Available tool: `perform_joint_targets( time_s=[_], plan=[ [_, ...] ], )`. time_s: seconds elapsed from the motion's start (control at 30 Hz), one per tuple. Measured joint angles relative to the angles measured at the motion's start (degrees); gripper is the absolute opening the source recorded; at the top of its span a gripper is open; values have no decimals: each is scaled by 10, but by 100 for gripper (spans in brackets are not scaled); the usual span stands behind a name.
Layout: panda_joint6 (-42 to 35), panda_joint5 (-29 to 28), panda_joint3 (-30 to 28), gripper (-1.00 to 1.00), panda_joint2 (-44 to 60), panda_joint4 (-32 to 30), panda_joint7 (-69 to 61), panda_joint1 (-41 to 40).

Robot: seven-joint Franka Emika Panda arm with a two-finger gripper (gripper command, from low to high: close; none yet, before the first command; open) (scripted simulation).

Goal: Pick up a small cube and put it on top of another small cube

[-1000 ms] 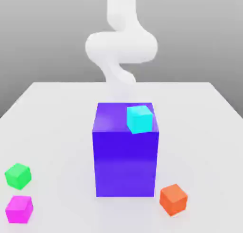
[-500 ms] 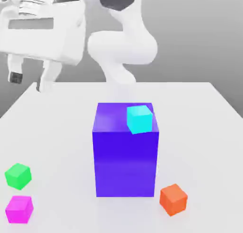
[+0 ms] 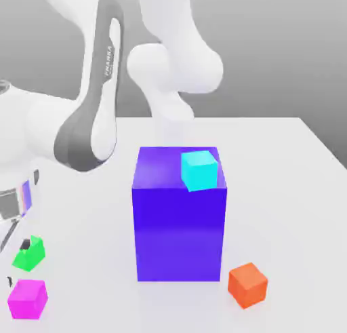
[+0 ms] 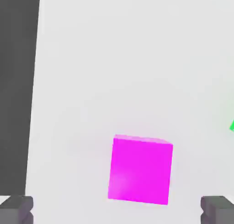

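A magenta small cube [image 3: 28, 298] [image 4: 140, 169] rests on the white table near the front corner at the exterior view's left. Just behind it sits a green small cube [image 3: 30, 256], whose edge also shows in the hand view [image 4: 232, 126]. My gripper [image 3: 17, 262] [image 4: 117, 211] hangs low over these two, open, with its dark fingertips [image 4: 16, 209] spread wider than the magenta cube and nothing between them. One fingertip [image 3: 26, 244] shows in front of the green cube.
A large purple block [image 3: 179, 216] stands mid-table with a cyan small cube [image 3: 199, 169] on its top. An orange small cube [image 3: 247, 284] lies at the block's front, toward the exterior view's right. The table's edge [image 4: 36, 81] runs close by the magenta cube.
The arm has swung from high above the table down to the exterior view's left, bringing the hand low over the magenta and green cubes. No cube has moved.
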Motion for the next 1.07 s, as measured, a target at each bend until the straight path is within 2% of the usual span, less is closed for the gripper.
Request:
perform_joint_targets(
  time_s=[0.1,0.13,0.33,0.5,0.77,0.93,0.97,1.07],
  plan=[
    [48,4,1,0,63,12,1,-2],
    [56,4,1,-100,74,14,1,-2],
    [62,4,1,-100,79,15,2,-2],
    [-2,3,1,-100,-1,-2,3,-2],
    [-43,9,-58,-100,-157,-117,15,-61],
    [25,29,-58,-100,-104,-133,3,-75],
    [44,35,-54,100,-85,-132,-1,-78],
    [44,35,-54,100,-85,-132,-1,-78]
  ],
)
